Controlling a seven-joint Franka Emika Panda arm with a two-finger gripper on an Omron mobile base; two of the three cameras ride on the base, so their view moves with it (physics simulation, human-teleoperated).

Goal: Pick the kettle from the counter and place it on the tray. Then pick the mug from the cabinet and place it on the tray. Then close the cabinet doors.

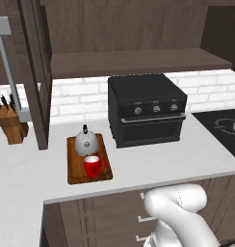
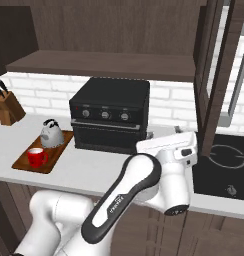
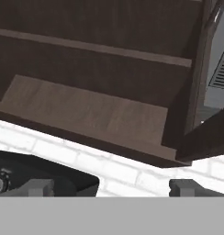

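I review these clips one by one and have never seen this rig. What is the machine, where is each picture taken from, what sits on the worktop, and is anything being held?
All three pictures are rendered, not filmed. The machine is a white robot arm on a driving base. Two cameras sit behind it, left and right, looking over the same kitchen. The third rides on the hand and looks up into the open cabinet; the two dark stubs at its bottom are the gripper fingertips, apart, with nothing between them.

On the counter lies a wooden tray carrying the kettle and the red mug. Beside it stand a black oven and a knife block. The cabinet doors stand open.
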